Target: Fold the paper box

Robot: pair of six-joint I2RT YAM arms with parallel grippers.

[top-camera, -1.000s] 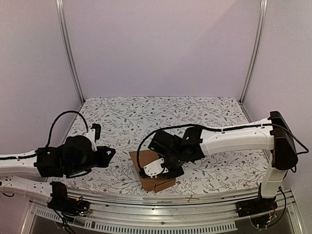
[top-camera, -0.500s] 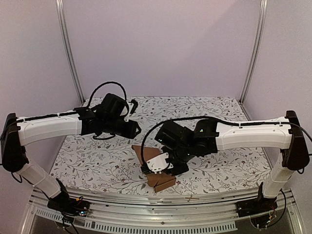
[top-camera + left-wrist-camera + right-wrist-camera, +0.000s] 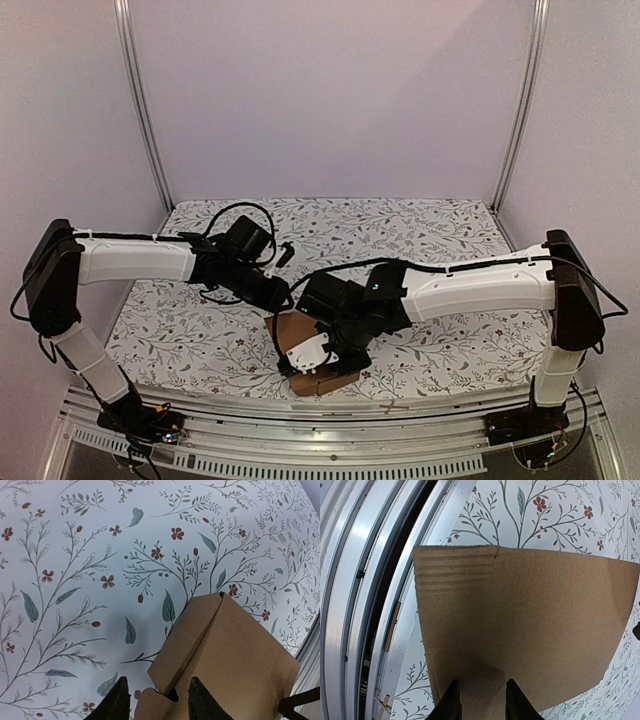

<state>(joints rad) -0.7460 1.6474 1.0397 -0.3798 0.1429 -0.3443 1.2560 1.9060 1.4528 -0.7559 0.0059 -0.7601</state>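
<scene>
Plain brown cardboard paper box (image 3: 318, 360) lower centre of floral worktop (image 3: 400, 240) | right pincer (image 3: 479, 700) part open over its panel | left pincer (image 3: 155, 700) spread, straddling box's far-left end; we judge left nearer.

The left gripper (image 3: 156, 705) is hovering with its fingers parted over the far-left corner of the paper box (image 3: 225, 660), which is lying on the floral tablecloth (image 3: 75, 570), one flap slightly raised.
</scene>
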